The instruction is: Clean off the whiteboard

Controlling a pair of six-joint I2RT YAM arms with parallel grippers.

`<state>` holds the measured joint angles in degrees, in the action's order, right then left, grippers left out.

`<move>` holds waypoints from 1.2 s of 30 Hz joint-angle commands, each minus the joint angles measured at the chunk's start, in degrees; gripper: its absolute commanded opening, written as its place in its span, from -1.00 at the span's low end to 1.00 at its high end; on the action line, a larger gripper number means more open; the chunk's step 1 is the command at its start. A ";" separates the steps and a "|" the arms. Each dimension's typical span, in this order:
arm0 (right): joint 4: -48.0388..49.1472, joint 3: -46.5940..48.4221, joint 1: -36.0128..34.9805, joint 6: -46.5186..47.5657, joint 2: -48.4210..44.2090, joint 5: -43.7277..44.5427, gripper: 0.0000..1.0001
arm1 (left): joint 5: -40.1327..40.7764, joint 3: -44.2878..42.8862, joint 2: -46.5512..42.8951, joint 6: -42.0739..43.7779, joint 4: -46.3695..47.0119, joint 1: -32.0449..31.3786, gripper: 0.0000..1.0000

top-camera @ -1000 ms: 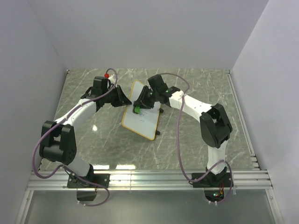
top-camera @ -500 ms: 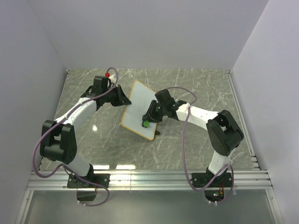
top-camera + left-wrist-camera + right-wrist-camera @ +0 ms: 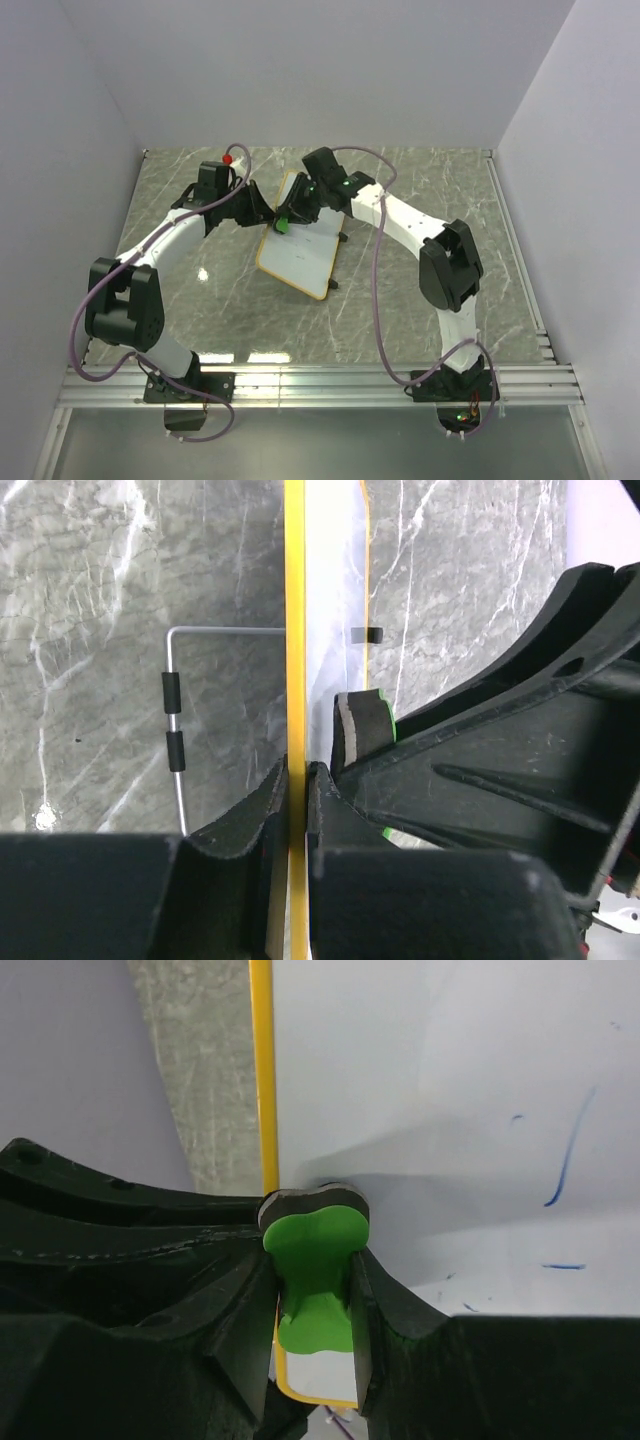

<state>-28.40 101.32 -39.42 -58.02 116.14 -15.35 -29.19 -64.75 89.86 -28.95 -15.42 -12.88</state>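
So the whiteboard [image 3: 305, 258] sits propped at a tilt mid-surface [image 3: 420, 300], a bit toward the far edge, with a yellowish frame and a few thin blue marks on the white. The left end effector [image 3: 297, 780] is clamped on its left edge, arm reaching in low. The right end effector [image 3: 315, 1250] is squeezing a green eraser [image 3: 315, 1290], pressed against the board's far-left part right by the frame.

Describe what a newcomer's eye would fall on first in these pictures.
The whiteboard stands tilted on the table, its yellow-framed edge pinched by the left gripper. The right gripper presses a bright green eraser against its face near that edge; faint blue marks show further across.
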 commanded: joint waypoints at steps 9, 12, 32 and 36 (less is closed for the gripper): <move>4.15 -24.04 -4.69 0.27 -6.88 3.57 -1.00 | 0.01 -1.52 1.01 2.58 -1.63 -1.88 -0.99; 3.53 -30.46 -5.75 1.50 -9.08 6.20 -1.00 | 0.10 -2.04 1.10 2.49 -1.72 -1.97 -0.99; -0.16 -12.22 2.94 2.03 -1.36 6.48 -1.00 | 0.89 -1.52 -0.04 2.58 -3.65 -2.85 -0.99; 0.10 -5.09 5.31 -0.51 1.28 4.55 -1.00 | 1.50 -0.29 -0.13 2.41 -3.48 -3.55 -0.99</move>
<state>-34.68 91.68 -34.06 -55.33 114.65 -10.22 -28.25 -66.76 90.26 -27.70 -17.04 -13.85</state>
